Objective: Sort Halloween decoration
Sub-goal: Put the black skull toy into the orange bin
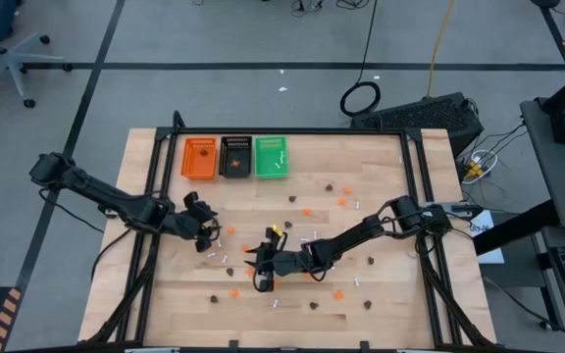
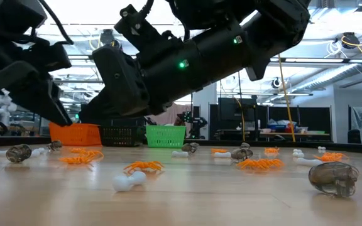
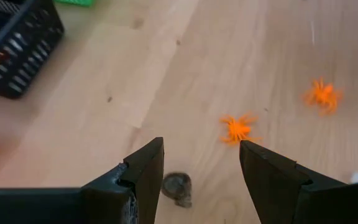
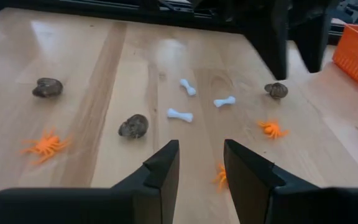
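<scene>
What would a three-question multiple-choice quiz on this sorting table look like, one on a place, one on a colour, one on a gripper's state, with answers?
1. Where do the three trays stand?
A. in a row at the table's far edge, toward its left
B. stacked at the table's centre
C. on the floor

2. What colour is the middle tray of the row?
A. orange
B. black
C. green

3. How does the left gripper stand?
A. shut on a white bone
B. open, a dark brown trinket between its fingers, ungripped
C. inside the green tray

Answers:
1 A: the orange tray, black tray and green tray line the far edge.
2 B: black sits between orange and green.
3 B: the left gripper shows a clear gap on the right side of the dark brown trinket.
</scene>
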Tool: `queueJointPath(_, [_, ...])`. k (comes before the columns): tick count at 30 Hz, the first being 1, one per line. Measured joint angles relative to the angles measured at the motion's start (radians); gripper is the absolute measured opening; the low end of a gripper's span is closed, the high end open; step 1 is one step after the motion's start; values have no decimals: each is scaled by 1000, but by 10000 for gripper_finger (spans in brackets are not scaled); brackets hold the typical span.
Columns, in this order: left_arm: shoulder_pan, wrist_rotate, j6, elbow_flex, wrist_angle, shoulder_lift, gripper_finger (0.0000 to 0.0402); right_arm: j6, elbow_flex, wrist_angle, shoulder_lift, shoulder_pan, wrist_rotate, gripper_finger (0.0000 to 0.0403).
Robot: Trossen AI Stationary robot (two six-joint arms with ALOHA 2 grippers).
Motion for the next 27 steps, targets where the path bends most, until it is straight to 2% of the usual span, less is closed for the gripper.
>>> queueJointPath(6, [-40,-34,-4,0,1,51,209,-8,0,0,0,0,0,112])
queueJointPath(19, [-43,-63,-178,0,-13,186,207,-22,0,0,0,-3,-3,112])
queueJointPath(22, [-43,-53,-208,-1,-15,227,193,-22,0,0,0,-3,-6,112])
queueJointPath(27, [-44,-52,-213,-22,37,278,143,-22,0,0,0,-3,-8,112])
